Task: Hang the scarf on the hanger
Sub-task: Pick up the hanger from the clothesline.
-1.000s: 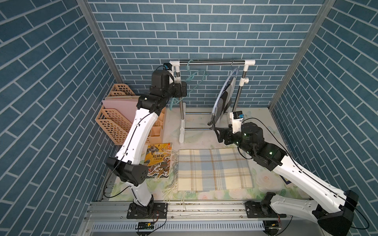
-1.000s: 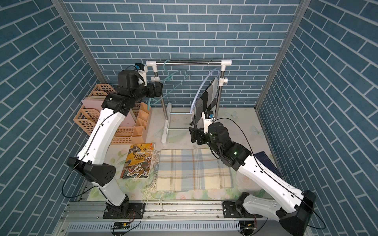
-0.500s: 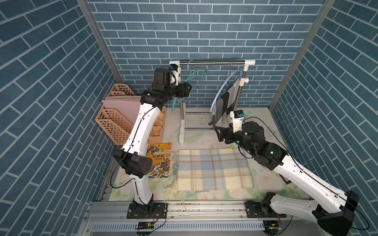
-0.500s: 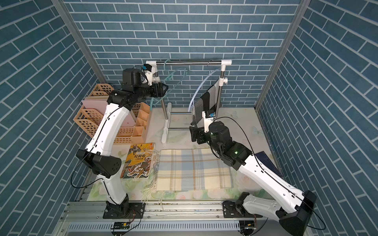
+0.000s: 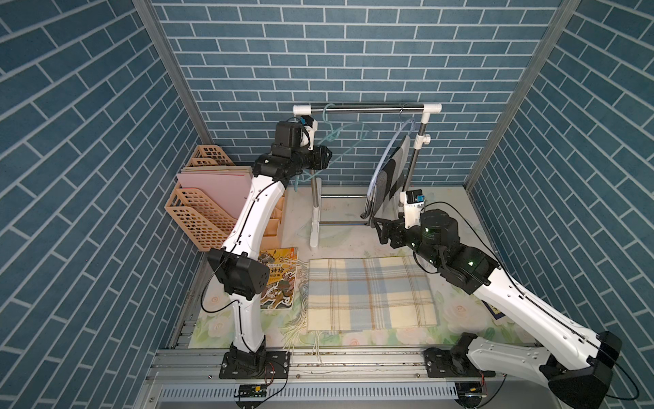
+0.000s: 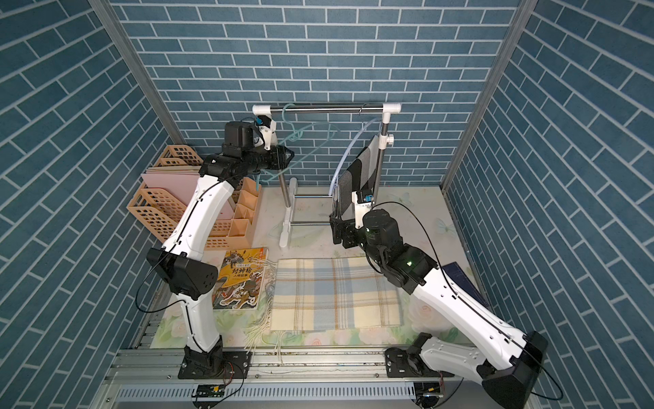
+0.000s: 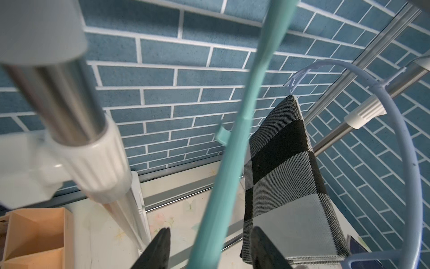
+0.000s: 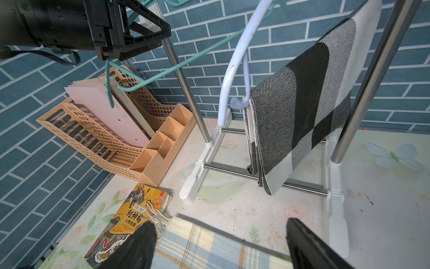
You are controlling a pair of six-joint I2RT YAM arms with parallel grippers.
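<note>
The plaid yellow-and-blue scarf lies folded flat on the table, its fringe towards the left arm. A teal hanger hangs tilted from the rack's rail. My left gripper is raised at the hanger's lower left end. In the left wrist view the teal bar runs between the jaws with a gap on each side. My right gripper hovers open over the scarf's far edge with nothing between its fingers.
The clothes rack stands at the back, with a black-and-white checked cloth on a pale blue hanger near its right post. An orange file organiser sits at the left. A picture book lies beside the scarf's fringe.
My left arm has swung right to the teal hanger, and its jaws have narrowed around the bar. The right arm has hardly moved.
</note>
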